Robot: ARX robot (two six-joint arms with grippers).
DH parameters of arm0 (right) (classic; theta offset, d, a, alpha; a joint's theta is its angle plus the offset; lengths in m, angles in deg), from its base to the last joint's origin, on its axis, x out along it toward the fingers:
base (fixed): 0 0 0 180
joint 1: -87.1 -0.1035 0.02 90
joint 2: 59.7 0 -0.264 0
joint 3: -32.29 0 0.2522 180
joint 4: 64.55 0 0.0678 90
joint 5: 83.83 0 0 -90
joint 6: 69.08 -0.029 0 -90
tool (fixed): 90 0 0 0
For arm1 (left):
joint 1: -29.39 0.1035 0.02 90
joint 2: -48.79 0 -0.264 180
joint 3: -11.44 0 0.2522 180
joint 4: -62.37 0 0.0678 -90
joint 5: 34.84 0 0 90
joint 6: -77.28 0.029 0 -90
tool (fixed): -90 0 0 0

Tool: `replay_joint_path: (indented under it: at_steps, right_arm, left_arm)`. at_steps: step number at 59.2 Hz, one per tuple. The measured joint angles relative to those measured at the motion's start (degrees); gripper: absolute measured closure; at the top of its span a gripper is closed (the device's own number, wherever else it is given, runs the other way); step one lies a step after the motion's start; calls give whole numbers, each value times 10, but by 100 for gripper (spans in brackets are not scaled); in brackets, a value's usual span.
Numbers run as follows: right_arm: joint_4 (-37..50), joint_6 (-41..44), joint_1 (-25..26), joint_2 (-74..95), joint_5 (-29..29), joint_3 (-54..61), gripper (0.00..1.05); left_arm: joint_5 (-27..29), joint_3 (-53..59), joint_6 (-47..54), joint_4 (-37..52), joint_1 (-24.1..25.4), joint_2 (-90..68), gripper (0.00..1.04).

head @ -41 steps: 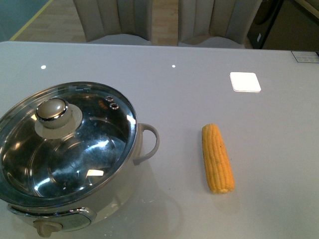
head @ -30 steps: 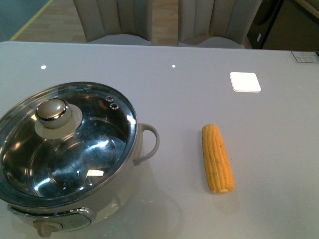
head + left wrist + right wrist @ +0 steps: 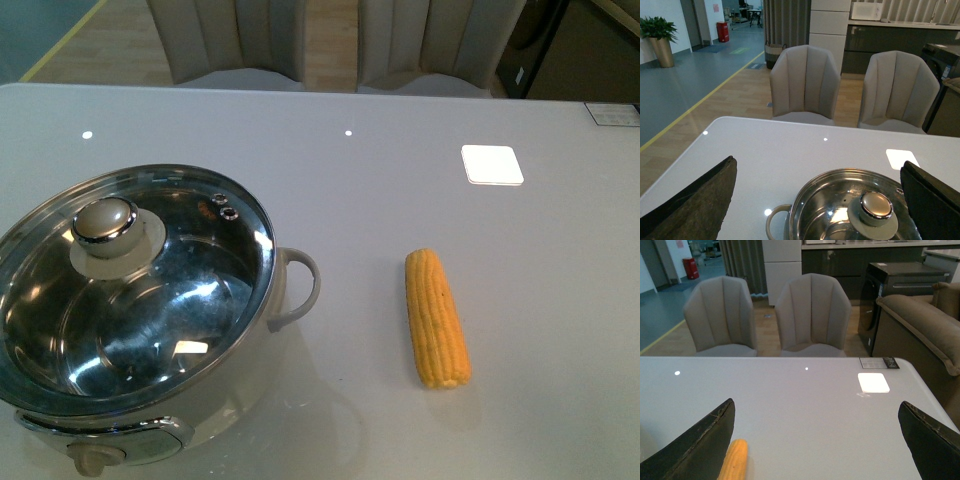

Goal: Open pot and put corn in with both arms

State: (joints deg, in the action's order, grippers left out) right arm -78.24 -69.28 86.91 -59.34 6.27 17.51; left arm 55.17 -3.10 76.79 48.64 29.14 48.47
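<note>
Two grippers are hanging spread wide and holding nothing. The left gripper (image 3: pixel 818 162) is showing the lid's knob (image 3: pixel 876 206) between its open fingers, and the right gripper (image 3: pixel 817 404) is looking out over the table (image 3: pixel 400 180) with one end of the corn (image 3: pixel 437 318) peeking in beside a finger. Nothing is shifting in the front view over the last fraction of a second. The pot (image 3: pixel 245 395), the glass lid (image 3: pixel 150 310) and the corn are sitting exactly where they were, and neither arm is entering that view. That is telling me the task is only at its start, with both arms probably pausing or lining up rather than acting. The lid is resting closed on the pot's rim, so the opening step is not yet done. The corn is lying flat to the right of the pot, well apart from its loop handle (image 3: pixel 300 288) and running lengthwise away from the robot. Since the pot is sitting on the left side, the left gripper is looking like the natural one to come down on the knob (a small, rounded, shiny target, so a centred grip is mattering). The right gripper is looking best placed to take the corn across its middle. Until the lid is coming off, the corn is having nowhere to go.
</note>
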Motion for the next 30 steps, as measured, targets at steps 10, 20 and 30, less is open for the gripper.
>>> replay_joint_path:
  at_steps: [10, 20, 30]
  right_arm:
    - [0, 0, 0, 0, 0, 0, 9]
    - [0, 0, 0, -1, 0, 0, 9]
    - [0, 0, 0, -1, 0, 0, 9]
  left_arm:
    - [9, -1, -3, -3, -2, -2, 7]
    - [248, -60, -78, -156, -107, -129, 7]
    - [277, -75, -97, -61, -152, -236, 7]
